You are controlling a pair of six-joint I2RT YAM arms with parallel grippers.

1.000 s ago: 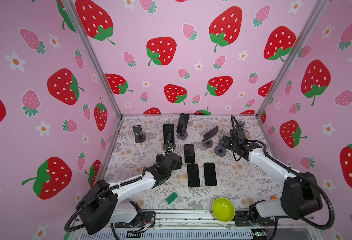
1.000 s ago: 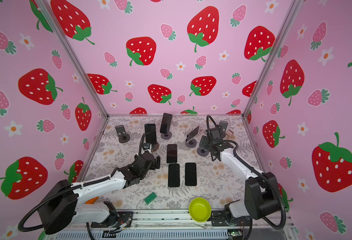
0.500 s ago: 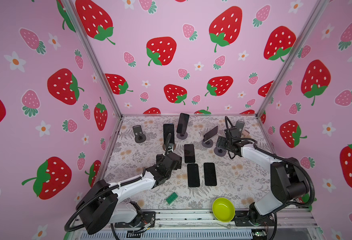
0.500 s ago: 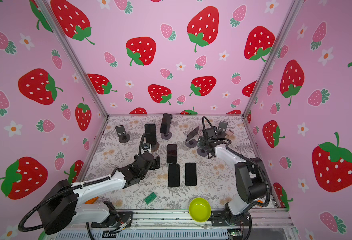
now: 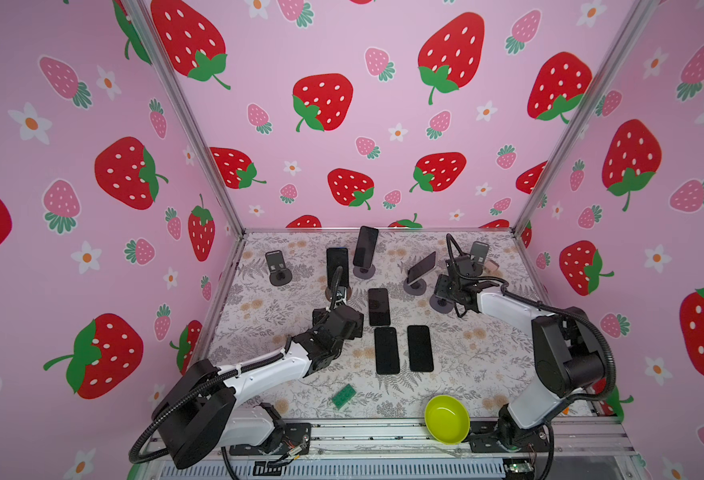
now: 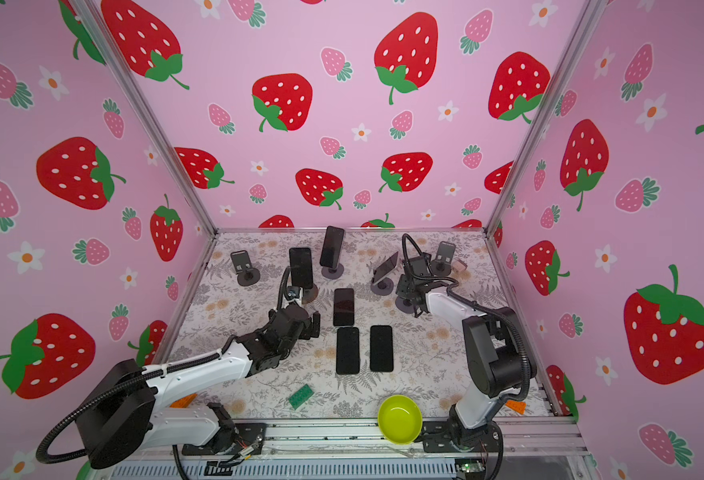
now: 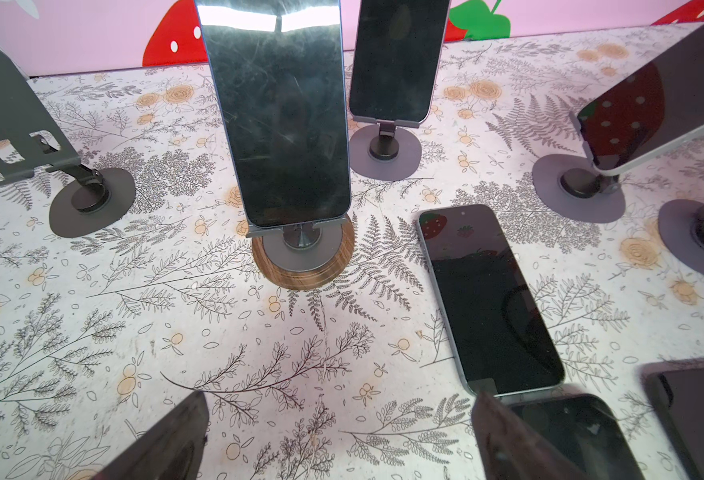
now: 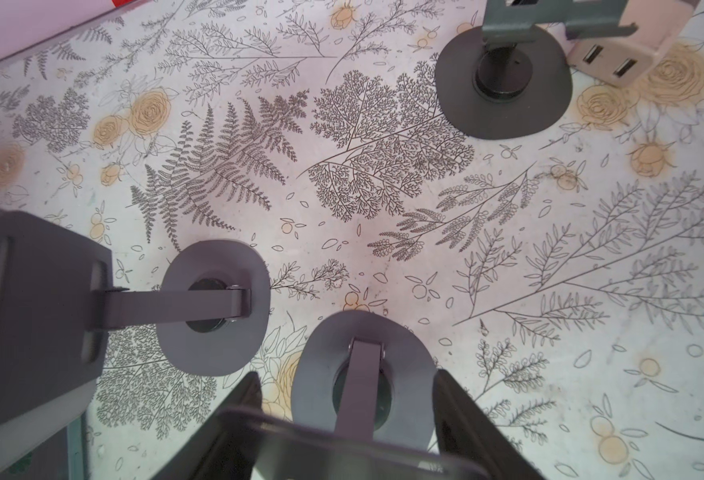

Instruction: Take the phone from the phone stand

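The flowery desk is seen with six stands on it. Three flat phones are laid near the middle, and three stands are bare, so about half the job is judged done. Three more phones are still propped on stands, so more lifting is left.

The tall phone is stood upright on the stand with a wooden ring. It is found at 11 o'clock from the middle of the desk, and at 12 o'clock from the left claw. It is not yet touched.

The left claw is spread wide, with nothing in it, and is pointed at that phone. At 2 o'clock the right claw is seen pinched on the plate of a bare stand. No phone is carried there.
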